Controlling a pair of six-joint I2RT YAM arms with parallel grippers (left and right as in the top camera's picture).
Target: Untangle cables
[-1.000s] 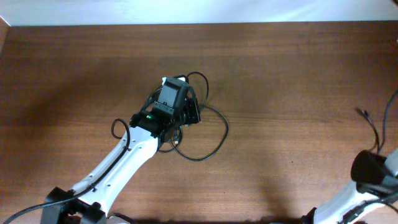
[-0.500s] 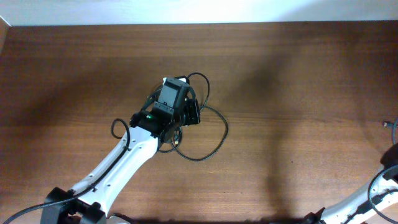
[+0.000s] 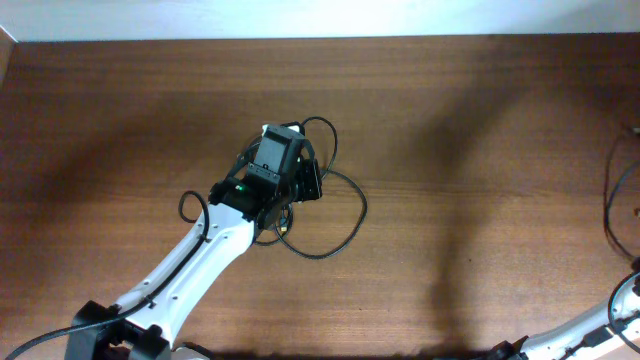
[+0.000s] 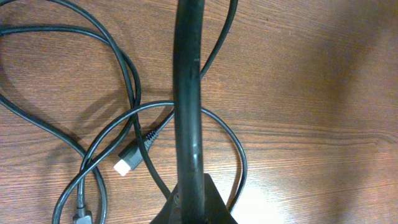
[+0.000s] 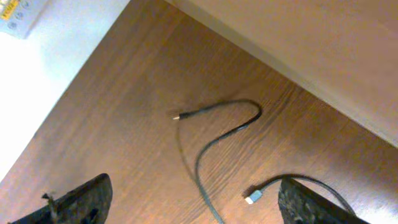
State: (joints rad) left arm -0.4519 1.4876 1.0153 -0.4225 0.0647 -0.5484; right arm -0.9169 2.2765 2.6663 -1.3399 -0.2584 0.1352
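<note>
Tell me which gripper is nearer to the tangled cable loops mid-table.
Left. The left gripper, shut, sits directly over the tangled cable loops. The right gripper, open, is far off at the table's right edge, above a separate cable.

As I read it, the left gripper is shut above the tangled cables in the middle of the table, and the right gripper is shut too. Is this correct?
Not quite: the right gripper is open. The right wrist view shows its fingers far apart with nothing between them. The left gripper is indeed shut above the tangled cables in the middle of the table.
</note>
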